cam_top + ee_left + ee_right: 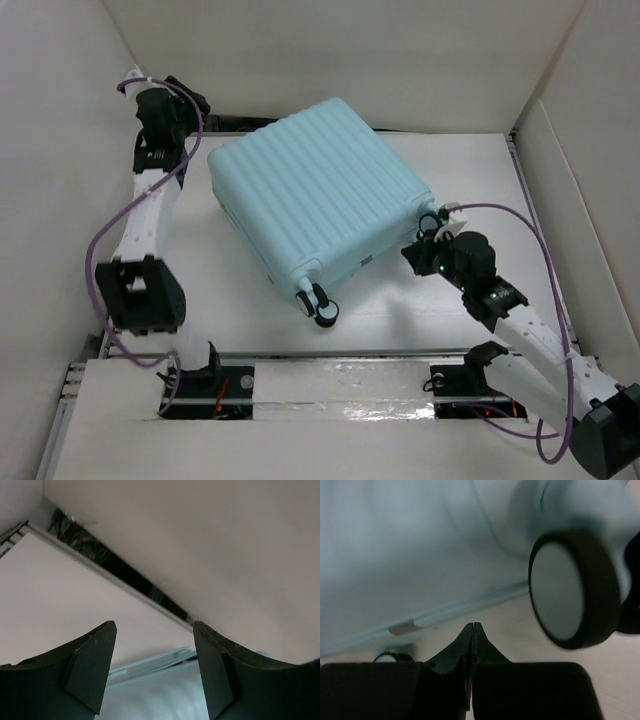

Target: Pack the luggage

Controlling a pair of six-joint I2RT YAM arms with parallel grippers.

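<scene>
A: White walls box in the white table on the far, left and right sides. What runs along the far edge?

B: A dark gap, right at the foot of the far wall.

A: And the luggage?

B: The luggage lies flat and closed on the table, ribbed shell up, turned at an angle. One corner comes near the far edge. The opposite corner, with its casters, points toward the arm bases.

A: Where is there room to move?

B: Bare table shows in a narrow strip between the casters and the near edge. There is also a broad patch between the luggage and the right wall. The strip on the left is narrower than that patch, and the left arm stretches along it.

A: Left end effector?

B: The left end effector is up in the far left corner, near the luggage's left corner. Its jaws stand well apart with nothing between them. Past them the wrist view shows the far edge and wall, with a pale blue sliver of shell low down.

A: And the right?

B: The right end effector sits low at the luggage's right corner, tips pressed together, holding nothing. The shell's side is close ahead and a wheel close on its right. I cannot tell whether the tips touch the shell.
</scene>
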